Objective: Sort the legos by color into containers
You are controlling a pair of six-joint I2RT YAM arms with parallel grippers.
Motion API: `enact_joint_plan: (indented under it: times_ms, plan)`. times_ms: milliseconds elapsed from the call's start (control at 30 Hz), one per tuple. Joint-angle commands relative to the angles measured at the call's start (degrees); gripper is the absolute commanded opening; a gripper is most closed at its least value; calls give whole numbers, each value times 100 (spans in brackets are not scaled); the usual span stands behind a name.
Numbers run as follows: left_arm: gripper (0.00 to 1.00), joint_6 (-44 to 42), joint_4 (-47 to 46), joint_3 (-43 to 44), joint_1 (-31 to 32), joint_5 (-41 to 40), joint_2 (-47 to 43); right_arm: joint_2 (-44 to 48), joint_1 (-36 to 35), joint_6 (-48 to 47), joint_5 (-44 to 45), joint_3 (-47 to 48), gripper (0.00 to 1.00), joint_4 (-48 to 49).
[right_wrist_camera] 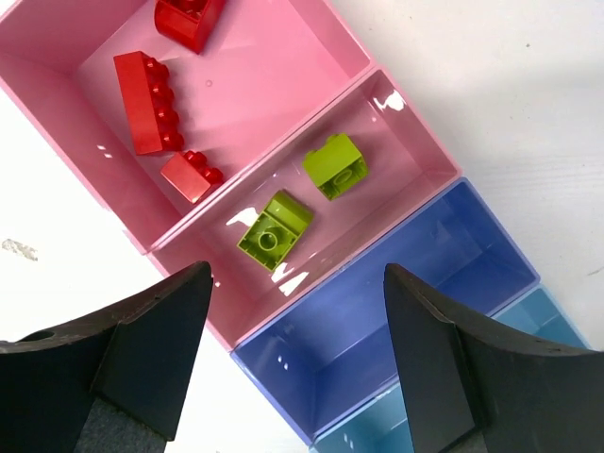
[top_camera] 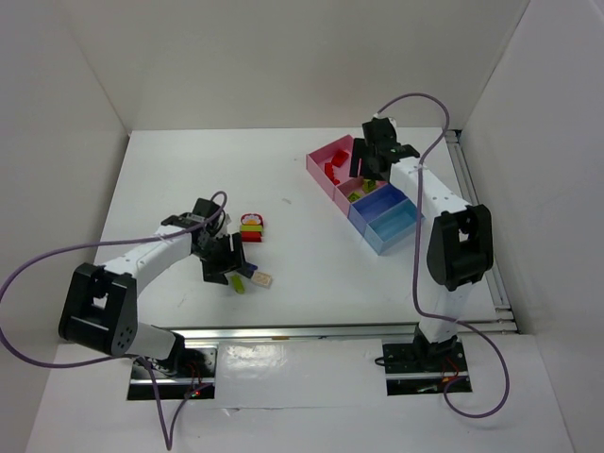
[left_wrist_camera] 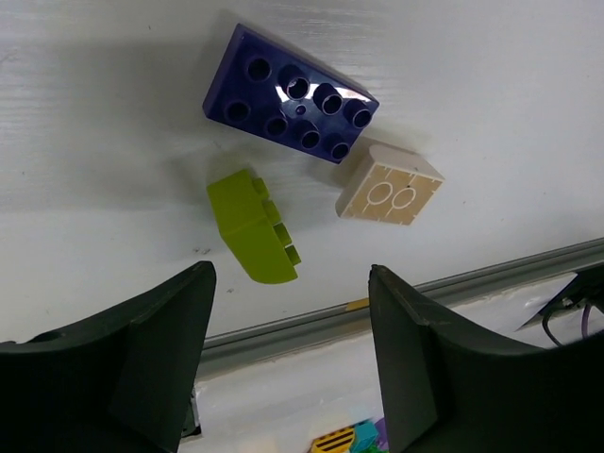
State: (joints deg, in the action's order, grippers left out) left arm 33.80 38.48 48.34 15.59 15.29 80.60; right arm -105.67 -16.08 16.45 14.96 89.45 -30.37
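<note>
My left gripper (top_camera: 225, 260) (left_wrist_camera: 291, 274) is open and empty, just above a lime green lego (left_wrist_camera: 253, 226), a purple lego (left_wrist_camera: 291, 94) and a beige lego (left_wrist_camera: 392, 186) on the table. A small stack of red and lime legos (top_camera: 252, 226) stands beyond it. My right gripper (top_camera: 373, 156) (right_wrist_camera: 297, 274) is open and empty over the containers (top_camera: 387, 215). The pink box (right_wrist_camera: 255, 85) holds three red legos (right_wrist_camera: 146, 99). The second pink box (right_wrist_camera: 396, 142) holds two lime legos (right_wrist_camera: 274, 226). The blue box (right_wrist_camera: 406, 302) and light blue box (right_wrist_camera: 533, 321) show nothing inside.
A metal rail (left_wrist_camera: 453, 288) runs along the table's near edge, on the near side of the left gripper. White walls enclose the table at the left, back and right. A purple cable (top_camera: 425, 104) loops above the right arm.
</note>
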Motion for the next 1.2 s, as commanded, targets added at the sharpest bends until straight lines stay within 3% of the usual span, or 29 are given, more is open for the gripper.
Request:
enact_joint_plan:
  times_ms: [0,67,200,233,300,500,700,867,967,1033,1167]
  plan:
    - [75,232,-165,-167,84,-8,9,222,-1,16,165,-94,80,128]
    - [75,284,-226,-280,84,-95,70,222,-1,16,95,-94,80,128]
    - [64,408,-297,-351,137,-482,132,169,-54,16,95,-24,80,75]
    - [54,408,-297,-351,137,-553,132,169,-106,16,95,-24,80,75]
    - [45,408,-297,-290,137,-606,132,169,-106,16,43,-24,80,128]
    - [44,346,-175,70,137,-659,412,169,-45,-36,42,-24,80,75]
    - [29,223,221,518,190,-597,387,344,69,-36,42,-138,80,137]
    - [19,-216,652,1695,629,-616,325,398,280,-36,-248,-24,80,137]
    - [14,-286,652,2398,743,-29,509,529,412,16,-249,-24,80,137]
    - [8,-339,399,2758,814,280,851,591,412,16,-56,-24,80,137]
    - [4,-199,161,4039,1059,1019,1747,811,412,121,174,28,80,-29]
